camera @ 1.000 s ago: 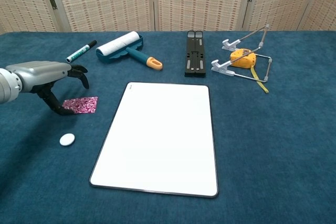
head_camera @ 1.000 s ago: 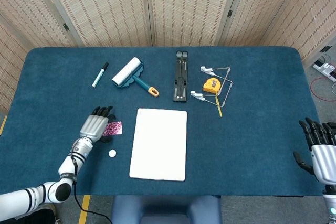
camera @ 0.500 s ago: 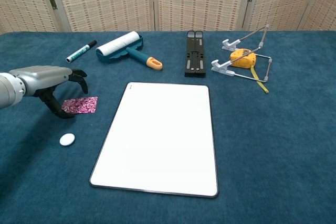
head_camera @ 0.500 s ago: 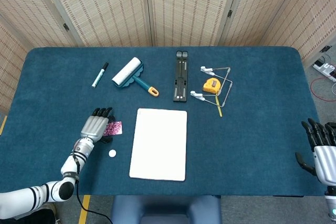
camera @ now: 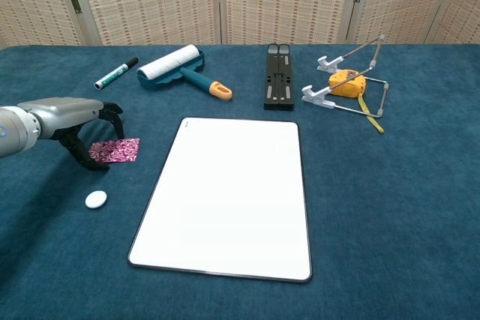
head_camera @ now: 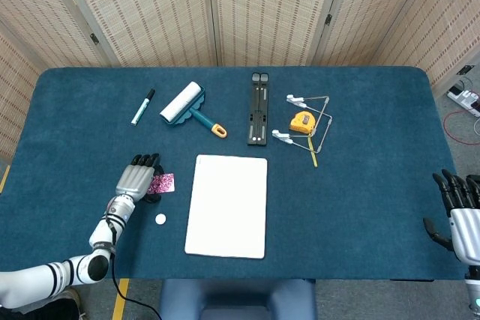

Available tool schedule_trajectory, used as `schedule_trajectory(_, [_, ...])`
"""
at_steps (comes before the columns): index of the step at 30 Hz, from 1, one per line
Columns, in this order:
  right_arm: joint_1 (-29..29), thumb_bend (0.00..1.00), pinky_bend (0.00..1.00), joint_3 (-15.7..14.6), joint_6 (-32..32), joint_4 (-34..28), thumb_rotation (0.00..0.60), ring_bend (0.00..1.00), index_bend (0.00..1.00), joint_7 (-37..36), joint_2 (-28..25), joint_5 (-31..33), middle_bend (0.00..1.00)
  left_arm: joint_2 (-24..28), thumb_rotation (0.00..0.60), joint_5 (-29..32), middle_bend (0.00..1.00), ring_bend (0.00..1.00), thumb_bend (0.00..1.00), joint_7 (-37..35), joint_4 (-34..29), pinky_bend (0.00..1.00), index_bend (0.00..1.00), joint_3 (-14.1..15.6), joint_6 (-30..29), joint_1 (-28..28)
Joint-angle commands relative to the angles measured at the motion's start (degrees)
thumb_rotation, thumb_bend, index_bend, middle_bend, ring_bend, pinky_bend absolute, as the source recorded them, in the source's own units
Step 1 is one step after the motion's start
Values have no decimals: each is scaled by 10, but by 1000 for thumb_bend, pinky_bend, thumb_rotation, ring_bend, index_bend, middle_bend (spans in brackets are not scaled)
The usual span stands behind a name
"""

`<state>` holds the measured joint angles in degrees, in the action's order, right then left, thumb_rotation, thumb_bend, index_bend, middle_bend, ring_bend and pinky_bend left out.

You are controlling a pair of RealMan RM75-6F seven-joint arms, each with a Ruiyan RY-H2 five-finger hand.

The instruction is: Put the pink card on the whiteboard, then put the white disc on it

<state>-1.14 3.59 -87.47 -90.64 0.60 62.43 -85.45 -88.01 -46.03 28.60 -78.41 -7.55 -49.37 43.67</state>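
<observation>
Lower than a second ago, the left hand (camera: 71, 114) arches over the pink card's (camera: 115, 150) left edge, hiding it; whether it grips is unclear. Right hand (head_camera: 461, 211), cut off at the table's right edge, spreads empty.

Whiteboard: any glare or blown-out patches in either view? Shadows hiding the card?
Head view: the whiteboard is evenly bright, with no hotspot, and its edges are sharp. Chest view: the whiteboard is flat white with only a faint gradient. The left hand casts a soft shadow beside the pink card, whose pattern stays legible. The white disc is clear in this view.
</observation>
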Motion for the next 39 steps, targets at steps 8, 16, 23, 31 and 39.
schedule_trajectory(8, [0, 363, 0, 0, 1, 0, 600, 66, 0, 0, 1, 2, 53, -6, 600, -5, 74, 71, 303, -9, 12, 0, 368, 4, 0, 2])
schedule_trajectory(16, [1, 363, 0, 0, 2, 2, 600, 66, 0, -2, 2, 2, 53, -6, 600, -21, 90, 84, 335, -19, 12, 0, 418, 7, -7, -1])
schedule_trajectory(23, [2, 363, 0, 0, -1, 1, 600, 65, 0, -3, 2, 0, 53, 7, 600, -48, 91, 85, 336, -30, -9, 0, 418, 7, -21, -5])
schedule_trajectory(31, [4, 363, 0, -1, -4, -2, 600, 65, 0, -1, 1, -5, 53, 32, 600, -104, 91, 84, 337, -41, -86, 0, 418, 1, -38, 0])
schedule_trajectory(39, [11, 363, 0, -4, -11, -4, 600, 65, 0, -3, -2, -3, 53, 11, 600, -135, 91, 84, 336, 8, -126, 0, 418, 2, -52, 24])
